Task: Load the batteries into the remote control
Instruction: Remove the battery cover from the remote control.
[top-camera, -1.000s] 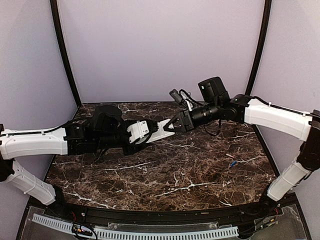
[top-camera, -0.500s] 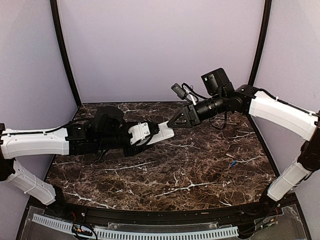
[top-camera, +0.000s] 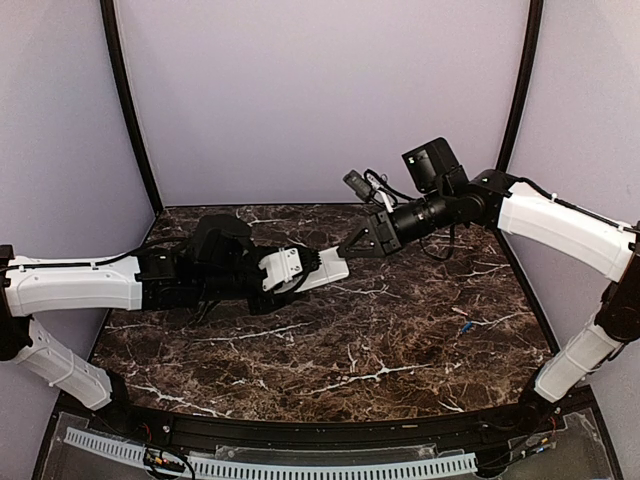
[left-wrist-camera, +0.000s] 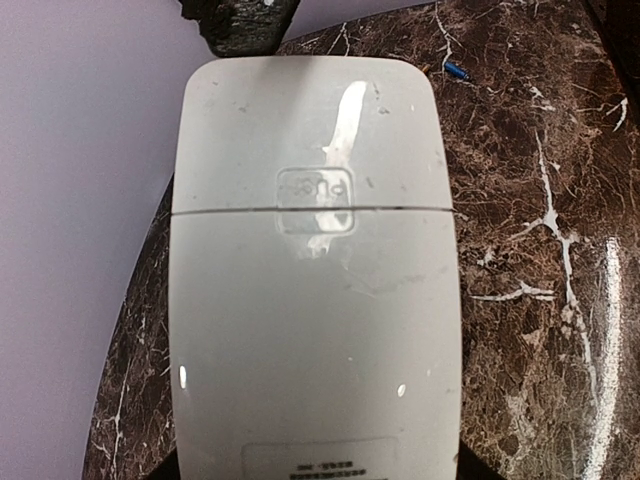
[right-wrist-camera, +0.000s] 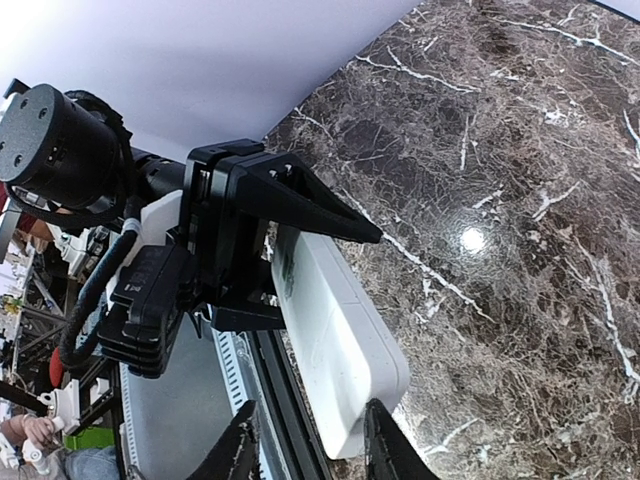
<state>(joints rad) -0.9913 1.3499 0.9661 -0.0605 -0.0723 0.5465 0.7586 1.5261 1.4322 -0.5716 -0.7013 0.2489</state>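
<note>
We see a white remote (left-wrist-camera: 315, 300) in the black left gripper (top-camera: 312, 265), a blue battery (left-wrist-camera: 455, 70) beyond its jaws, white-veined brown table (top-camera: 350, 350) beneath.

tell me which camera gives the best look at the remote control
The left wrist view: the remote control fills the frame, showing its white back with the cover seam and push tab. The top external view shows it only small, from above. The right wrist view shows it side-on and slanted, so little of its back can be read.
</note>
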